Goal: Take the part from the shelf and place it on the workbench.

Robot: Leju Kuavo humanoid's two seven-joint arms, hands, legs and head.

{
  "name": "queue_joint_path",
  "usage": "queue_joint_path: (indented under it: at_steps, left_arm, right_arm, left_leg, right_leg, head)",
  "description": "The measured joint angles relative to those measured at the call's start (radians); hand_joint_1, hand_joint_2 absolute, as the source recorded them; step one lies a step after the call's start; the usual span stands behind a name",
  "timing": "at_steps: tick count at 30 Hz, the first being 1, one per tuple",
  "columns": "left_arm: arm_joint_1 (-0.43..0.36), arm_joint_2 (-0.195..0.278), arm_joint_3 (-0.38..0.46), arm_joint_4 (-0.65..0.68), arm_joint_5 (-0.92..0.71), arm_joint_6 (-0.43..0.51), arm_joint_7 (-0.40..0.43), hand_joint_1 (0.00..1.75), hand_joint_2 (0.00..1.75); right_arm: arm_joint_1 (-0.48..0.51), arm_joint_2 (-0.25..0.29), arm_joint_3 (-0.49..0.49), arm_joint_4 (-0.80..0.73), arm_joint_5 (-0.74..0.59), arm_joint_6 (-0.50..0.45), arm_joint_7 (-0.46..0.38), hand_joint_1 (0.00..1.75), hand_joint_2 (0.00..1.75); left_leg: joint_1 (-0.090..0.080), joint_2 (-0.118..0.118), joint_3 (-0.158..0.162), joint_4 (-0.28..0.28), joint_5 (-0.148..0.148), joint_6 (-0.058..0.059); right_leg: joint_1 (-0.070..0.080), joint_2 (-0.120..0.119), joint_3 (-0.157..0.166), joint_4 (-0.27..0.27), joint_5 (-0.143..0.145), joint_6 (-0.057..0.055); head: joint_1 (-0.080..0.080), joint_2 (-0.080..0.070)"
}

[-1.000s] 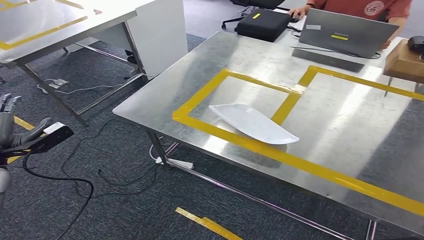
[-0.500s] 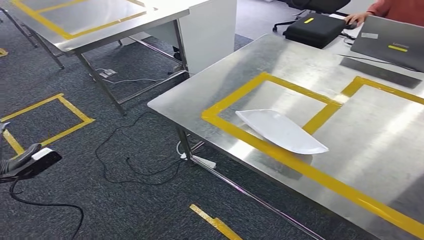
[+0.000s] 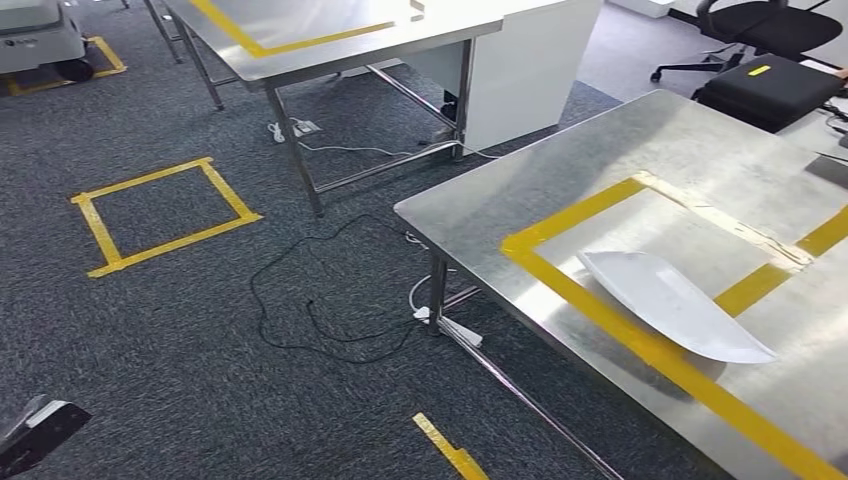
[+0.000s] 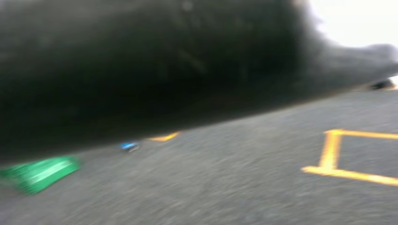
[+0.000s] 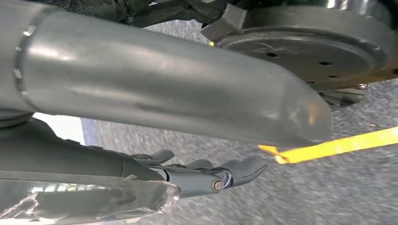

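Observation:
The part, a flat white curved panel, lies on the steel workbench, across the near strip of a yellow taped frame. No hand touches it. In the head view the black wrist block of my left arm pokes in at the bottom left corner, low over the carpet and far from the bench. The left wrist view is blurred, and a dark shape covers its upper part, so how the left hand's fingers lie is unclear. My right hand hangs over the carpet, its fingers stretched out and holding nothing.
A second steel table and a white cabinet stand behind. A black cable and a power strip lie on the carpet by the bench leg. A yellow taped square marks the floor. A black bag sits at the bench's far end.
The whole picture has slid to the right, so the camera has turned left. The part lies unmoved on the bench. My left arm has sunk towards the bottom left corner.

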Motion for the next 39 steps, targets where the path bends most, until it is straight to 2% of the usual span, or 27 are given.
queue_joint_path:
  at_steps: [2,4,5,6,7,9,11,12,13,14,16,18,20,22,24,26,27,28,29,30,31,32,34,35,37,38,39]
  left_arm:
    - [0.0,-0.024,0.03,0.002,-0.008,-0.009,-0.004,0.0,0.0]
    - [0.001,-0.041,0.049,0.003,-0.01,-0.012,-0.006,0.0,0.0]
    - [0.002,-0.046,0.055,0.004,-0.011,-0.013,-0.007,0.0,0.0]
    - [0.005,-0.051,0.062,0.004,-0.012,-0.014,-0.007,0.0,0.0]
    - [0.008,-0.055,0.069,0.005,-0.014,-0.014,-0.008,0.0,0.0]
    - [0.01,-0.06,0.083,0.005,-0.015,-0.014,-0.008,0.0,0.0]
    - [0.006,-0.066,0.091,0.007,-0.018,-0.028,-0.004,0.0,0.0]
    - [0.005,-0.072,0.098,0.011,-0.022,-0.047,0.0,0.0,0.0]
    - [0.006,-0.082,0.11,0.019,-0.029,-0.074,0.001,0.0,0.0]
    - [0.008,-0.098,0.131,0.03,-0.039,-0.107,-0.001,0.0,0.0]
    - [0.009,-0.139,0.195,0.07,-0.073,-0.174,-0.025,0.0,0.0]
    - [-0.005,-0.193,0.292,0.127,-0.13,-0.236,-0.057,0.0,0.0]
    - [-0.024,-0.247,0.406,0.189,-0.173,-0.284,-0.072,0.0,0.0]
    - [-0.035,-0.29,0.513,0.249,-0.168,-0.309,-0.054,0.0,0.0]
    - [-0.038,-0.321,0.58,0.3,-0.105,-0.308,0.005,0.0,0.0]
    - [-0.031,-0.344,0.592,0.336,0.003,-0.289,0.086,0.0,0.0]
    - [-0.024,-0.352,0.583,0.35,0.058,-0.274,0.125,0.0,0.0]
    - [-0.016,-0.359,0.572,0.361,0.103,-0.257,0.155,0.0,0.0]
    - [-0.007,-0.365,0.559,0.372,0.137,-0.239,0.177,0.0,0.0]
    - [0.002,-0.371,0.544,0.38,0.162,-0.224,0.194,0.0,0.0]
    - [0.01,-0.375,0.529,0.386,0.18,-0.214,0.205,0.0,0.0]
    - [0.017,-0.378,0.514,0.391,0.194,-0.208,0.214,0.0,0.0]
    - [0.026,-0.382,0.487,0.394,0.211,-0.204,0.227,0.0,0.0]
    - [0.031,-0.383,0.476,0.394,0.218,-0.205,0.233,0.0,0.0]
    - [0.044,-0.385,0.456,0.395,0.24,-0.209,0.247,0.0,0.0]
    - [0.051,-0.386,0.446,0.396,0.256,-0.211,0.255,0.0,0.0]
    - [0.057,-0.386,0.435,0.397,0.275,-0.211,0.26,0.0,0.0]
  right_arm:
    - [0.001,0.0,0.002,-0.006,0.0,0.0,0.0,0.0,0.0]
    - [0.002,0.0,0.005,-0.01,-0.001,0.0,0.001,0.0,0.0]
    - [0.003,0.0,0.007,-0.012,-0.001,0.0,0.001,0.0,0.0]
    - [0.003,0.0,0.009,-0.014,-0.001,0.0,0.002,0.0,0.0]
    - [0.003,0.0,0.01,-0.017,-0.001,0.0,0.003,0.0,0.0]
    - [0.004,0.0,0.014,-0.022,-0.001,-0.001,0.003,0.0,0.0]
    - [0.006,0.0,0.017,-0.024,-0.002,-0.001,0.003,0.0,0.0]
    - [0.008,0.0,0.017,-0.024,-0.002,-0.001,0.005,0.0,0.0]
    - [0.009,0.0,0.018,-0.024,-0.004,-0.001,0.008,0.0,0.0]
    - [0.011,0.0,0.019,-0.025,-0.007,-0.001,0.011,0.0,0.0]
    - [0.017,0.0,0.023,-0.033,-0.016,0.001,0.018,0.0,0.0]
    - [0.029,0.0,0.028,-0.047,-0.022,0.006,0.023,0.0,0.0]
    - [0.039,0.0,0.033,-0.063,-0.024,0.011,0.027,0.0,0.0]
    - [0.047,0.0,0.04,-0.08,-0.026,0.015,0.027,0.0,0.0]
    - [0.053,0.0,0.046,-0.094,-0.027,0.016,0.024,0.0,0.0]
    - [0.06,0.0,0.048,-0.1,-0.027,0.017,0.019,0.0,0.0]
    - [0.064,0.0,0.049,-0.101,-0.027,0.017,0.017,0.0,0.0]
    - [0.067,0.0,0.049,-0.102,-0.027,0.016,0.016,0.0,0.0]
    - [0.068,0.0,0.049,-0.103,-0.028,0.015,0.015,0.0,0.0]
    - [0.07,0.0,0.05,-0.104,-0.028,0.014,0.015,0.0,0.0]
    - [0.07,0.0,0.05,-0.105,-0.029,0.013,0.015,0.0,0.0]
    - [0.071,0.0,0.05,-0.107,-0.03,0.011,0.015,0.0,0.0]
    - [0.072,0.0,0.052,-0.11,-0.03,0.01,0.015,0.0,0.0]
    - [0.072,0.0,0.053,-0.111,-0.031,0.01,0.014,0.0,0.0]
    - [0.072,0.0,0.055,-0.115,-0.032,0.009,0.012,0.0,0.0]
    - [0.072,0.0,0.056,-0.117,-0.034,0.009,0.01,0.0,0.0]
    - [0.073,0.0,0.057,-0.12,-0.036,0.008,0.006,0.0,0.0]
  left_leg:
    - [0.0,-0.032,0.003,0.001,-0.001,-0.003]
    - [0.004,-0.061,-0.002,0.002,0.001,-0.013]
    - [0.006,-0.074,-0.006,0.002,0.004,-0.02]
    - [0.01,-0.088,-0.009,0.0,0.007,-0.028]
    - [0.011,-0.085,-0.012,0.003,0.006,-0.034]
    - [0.008,-0.027,-0.035,0.051,-0.026,-0.043]
    - [0.006,0.043,-0.09,0.171,-0.093,-0.05]
    - [0.008,0.055,-0.118,0.232,-0.12,-0.054]
    - [0.01,0.06,-0.134,0.27,-0.13,-0.056]
    - [0.011,0.063,-0.13,0.271,-0.123,-0.058]
    - [0.013,0.081,-0.062,0.164,-0.069,-0.06]
    - [0.01,0.12,0.013,0.041,-0.031,-0.053]
    - [0.004,0.13,0.033,0.004,-0.028,-0.038]
    - [0.002,0.109,0.032,0.001,-0.026,-0.023]
    - [0.004,0.091,0.033,-0.003,-0.022,-0.009]
    - [0.003,0.068,0.031,-0.005,-0.02,0.0]
    - [0.001,0.055,0.03,-0.004,-0.02,0.002]
    - [-0.002,0.041,0.029,-0.004,-0.019,0.003]
    - [-0.004,0.027,0.03,-0.004,-0.019,0.004]
    - [-0.005,0.013,0.032,-0.004,-0.019,0.004]
    - [-0.006,-0.003,0.034,-0.004,-0.019,0.003]
    - [-0.007,-0.017,0.036,-0.003,-0.019,0.003]
    - [-0.006,-0.044,0.033,-0.002,-0.018,-0.004]
    - [-0.005,-0.056,0.03,-0.002,-0.016,-0.01]
    - [-0.001,-0.077,0.025,-0.003,-0.013,-0.024]
    - [-0.001,-0.068,0.021,0.004,-0.018,-0.029]
    - [-0.002,-0.045,0.01,0.027,-0.036,-0.033]
  right_leg:
    - [-0.001,0.051,0.057,-0.143,0.074,-0.013]
    - [0.0,0.093,0.09,-0.217,0.097,-0.021]
    - [0.002,0.094,0.094,-0.222,0.095,-0.023]
    - [0.004,0.081,0.099,-0.224,0.097,-0.026]
    - [0.004,0.068,0.104,-0.229,0.101,-0.03]
    - [0.002,0.036,0.112,-0.242,0.108,-0.038]
    - [0.003,0.001,0.114,-0.247,0.108,-0.044]
    - [0.005,-0.017,0.112,-0.247,0.105,-0.045]
    - [0.005,-0.035,0.111,-0.247,0.102,-0.046]
    - [0.006,-0.052,0.11,-0.246,0.099,-0.046]
    - [0.006,-0.079,0.117,-0.246,0.093,-0.041]
    - [0.011,-0.1,0.126,-0.243,0.084,-0.029]
    - [0.014,-0.118,0.136,-0.242,0.076,-0.016]
    - [0.009,-0.127,0.147,-0.242,0.07,-0.003]
    - [0.003,-0.087,0.136,-0.201,0.037,0.006]
    - [0.001,-0.03,0.076,-0.072,-0.031,0.008]
    - [0.001,-0.016,0.039,0.003,-0.06,0.007]
    - [0.001,-0.011,0.01,0.055,-0.072,0.005]
    - [0.002,-0.008,-0.002,0.068,-0.061,0.003]
    - [0.002,-0.004,0.007,0.038,-0.03,-0.001]
    - [0.003,0.007,0.033,-0.029,0.014,-0.007]
    - [0.003,0.035,0.064,-0.104,0.051,-0.012]
    - [0.003,0.082,0.107,-0.209,0.087,-0.019]
    - [0.005,0.093,0.113,-0.224,0.086,-0.02]
    - [0.006,0.07,0.117,-0.232,0.091,-0.027]
    - [0.004,0.057,0.122,-0.238,0.095,-0.032]
    - [0.003,0.041,0.124,-0.244,0.1,-0.037]
  head:
    - [-0.001,0.0]
    - [-0.001,0.0]
    - [-0.001,0.0]
    - [0.0,0.0]
    - [-0.001,0.0]
    - [-0.006,0.0]
    - [-0.01,0.0]
    - [-0.01,0.0]
    - [-0.01,0.0]
    - [-0.01,0.0]
    - [-0.011,0.0]
    - [-0.01,0.0]
    - [-0.006,0.0]
    - [-0.004,0.0]
    - [-0.001,0.0]
    - [0.003,0.0]
    - [0.003,0.0]
    - [0.003,0.0]
    - [0.003,0.0]
    - [0.002,0.0]
    - [0.003,0.0]
    - [0.002,0.0]
    - [0.002,0.0]
    - [0.002,0.0]
    - [0.001,0.0]
    - [0.001,0.0]
    - [-0.002,0.0]
